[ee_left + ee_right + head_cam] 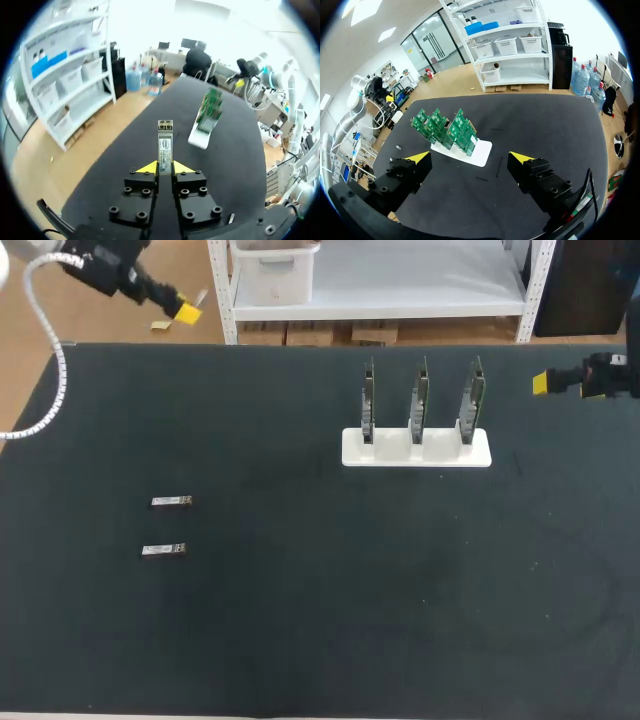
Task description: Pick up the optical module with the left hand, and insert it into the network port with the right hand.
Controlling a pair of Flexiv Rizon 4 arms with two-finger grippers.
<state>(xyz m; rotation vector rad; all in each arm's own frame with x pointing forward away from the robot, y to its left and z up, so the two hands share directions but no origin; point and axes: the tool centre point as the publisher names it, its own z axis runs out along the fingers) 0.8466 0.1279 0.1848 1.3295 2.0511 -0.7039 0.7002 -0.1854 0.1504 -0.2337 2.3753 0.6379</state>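
**Left claw** (165,167): closed narrow on an optical module (165,141). The yellow tips clamp one end from both sides, and most of the body projects ahead of the fingers. This exposed length appears intended to give the other arm somewhere to grip. In the head view the left claw (185,310) hangs high at the far left corner of the table (300,620), well apart from everything on it.

**Right claw** (470,158): jaws wide, nothing between them. It sits at the table's right side (541,382), level with the board rack and pointing towards it. This is judged a waiting posture close to the insertion site.

**Target:** three green circuit boards (420,400) stand upright in a row, slotted into a white holder (415,448) right of centre. The holder keeps them on edge, presumably so that a port faces an approaching claw. The network ports themselves are too small to make out.

**Other items:** a far spare module (171,502) and a near spare module (163,550) lie flat on the left part of the table, close together but not touching.

**Assessment:** the pickup is complete, but the transfer to the right arm and the insertion are outstanding. The two claws are well apart. The main risk is that the module twists in its short end-grip during handover.
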